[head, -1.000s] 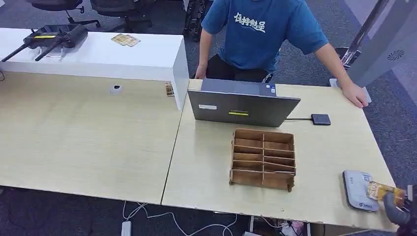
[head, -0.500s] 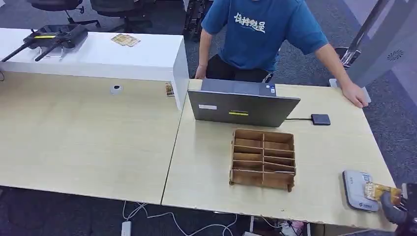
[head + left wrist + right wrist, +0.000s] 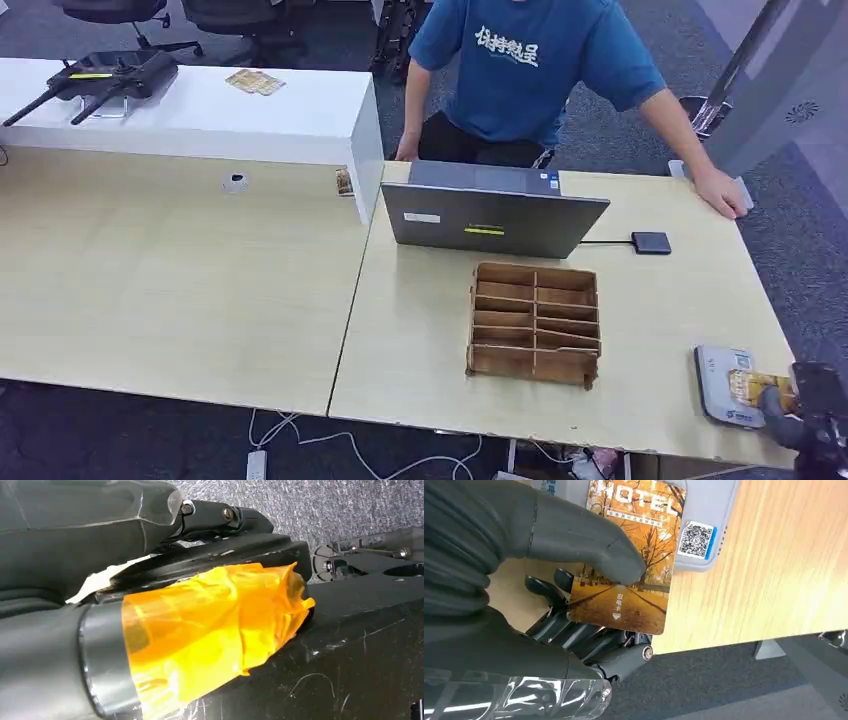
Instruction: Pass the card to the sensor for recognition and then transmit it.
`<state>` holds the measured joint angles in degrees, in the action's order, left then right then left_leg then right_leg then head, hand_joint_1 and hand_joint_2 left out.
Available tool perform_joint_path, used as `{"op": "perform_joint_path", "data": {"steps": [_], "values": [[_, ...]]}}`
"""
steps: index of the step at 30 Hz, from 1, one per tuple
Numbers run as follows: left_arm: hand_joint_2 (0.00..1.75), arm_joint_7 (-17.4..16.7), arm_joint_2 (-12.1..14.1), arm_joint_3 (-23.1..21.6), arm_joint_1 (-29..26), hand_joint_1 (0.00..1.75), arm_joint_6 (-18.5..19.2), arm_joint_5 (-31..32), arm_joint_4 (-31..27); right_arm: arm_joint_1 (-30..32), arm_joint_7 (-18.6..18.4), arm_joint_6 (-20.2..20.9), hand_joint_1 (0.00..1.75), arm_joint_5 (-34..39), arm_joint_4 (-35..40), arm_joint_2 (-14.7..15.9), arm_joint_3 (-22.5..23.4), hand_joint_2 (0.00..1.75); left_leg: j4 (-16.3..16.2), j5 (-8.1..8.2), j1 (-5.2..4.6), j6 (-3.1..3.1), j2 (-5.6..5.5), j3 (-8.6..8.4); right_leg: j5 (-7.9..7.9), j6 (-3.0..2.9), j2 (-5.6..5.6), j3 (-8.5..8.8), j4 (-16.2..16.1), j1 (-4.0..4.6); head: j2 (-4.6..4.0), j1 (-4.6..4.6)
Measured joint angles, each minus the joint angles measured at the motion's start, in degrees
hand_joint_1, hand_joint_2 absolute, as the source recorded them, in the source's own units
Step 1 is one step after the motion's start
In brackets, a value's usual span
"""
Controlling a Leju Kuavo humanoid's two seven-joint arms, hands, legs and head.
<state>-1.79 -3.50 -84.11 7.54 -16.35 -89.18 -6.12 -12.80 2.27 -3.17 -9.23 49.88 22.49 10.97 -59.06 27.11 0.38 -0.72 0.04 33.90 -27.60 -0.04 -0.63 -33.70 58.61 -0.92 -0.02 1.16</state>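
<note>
1. Your right hand [image 3: 549,580] pinches the card [image 3: 634,560]: the thick grey thumb presses on its printed face and the darker fingers [image 3: 574,630] lie under its back.
2. The card is an orange hotel key card with an autumn avenue printed on it. Its far end lies over the sensor [image 3: 709,525], while the held end juts out past the sensor over bare table.
3. You cannot tell from these pictures whether the card touches the sensor's top or hangs just above it.
4. From the head view, the sensor [image 3: 722,385] is a flat grey pad near the table's front right corner, with the card [image 3: 752,386] across its right part and your right hand [image 3: 800,415] coming in over the right edge.
5. The sensor carries a QR sticker [image 3: 695,539] just beside the card's edge.
6. Your left hand [image 3: 150,630] is in the left wrist view, one thick grey digit wrapped in orange tape; whether it is open or closed you cannot tell.
7. A wooden divided rack [image 3: 535,325] stands mid-table, well apart from the sensor, behind it an open laptop [image 3: 490,215].
8. A person in a blue shirt [image 3: 530,70] stands at the far edge, one hand [image 3: 722,190] resting on the far right corner of the table [image 3: 420,330].
</note>
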Motion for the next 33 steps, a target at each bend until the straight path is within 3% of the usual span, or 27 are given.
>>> {"op": "perform_joint_path", "data": {"steps": [11, 23, 29, 33], "values": [[0.00, -0.31, 0.00, 0.00, 0.04, 0.00, 0.11, 0.39, 0.00, -3.03, -5.37, 2.53, 1.75, -9.76, -2.05, 3.86, -5.98, 1.75, -0.01, 0.00, 0.01, 0.01, 0.02, -0.17, 0.01, 0.01, -0.01, 0.19, -0.03, 0.00, 0.00, 0.00], [0.00, -0.48, 0.00, 0.00, 0.07, 0.00, 0.17, 0.39, 0.00, -3.70, -5.86, 2.25, 1.75, -10.90, -2.27, 4.85, -8.19, 1.75, -0.02, 0.02, 0.01, 0.04, 0.01, -0.21, 0.01, 0.02, -0.02, 0.28, -0.07, 0.00, 0.00, 0.00], [0.00, -0.48, 0.00, 0.00, 0.07, 0.00, 0.24, 0.22, 0.00, -3.58, -5.42, 0.10, 1.75, -11.84, -1.79, 4.79, -8.24, 1.75, -0.02, 0.02, 0.01, 0.04, 0.01, -0.20, 0.01, 0.01, -0.02, 0.29, -0.07, 0.00, 0.00, 0.00], [0.00, -0.48, -0.02, 0.00, 0.10, 0.00, 0.24, -0.04, 0.00, -3.00, -3.19, -4.52, 1.75, -11.63, -0.11, 3.67, -7.87, 1.75, -0.02, 0.02, 0.00, 0.04, 0.01, -0.19, 0.01, 0.02, -0.02, 0.28, -0.06, 0.00, 0.00, 0.00]]}}
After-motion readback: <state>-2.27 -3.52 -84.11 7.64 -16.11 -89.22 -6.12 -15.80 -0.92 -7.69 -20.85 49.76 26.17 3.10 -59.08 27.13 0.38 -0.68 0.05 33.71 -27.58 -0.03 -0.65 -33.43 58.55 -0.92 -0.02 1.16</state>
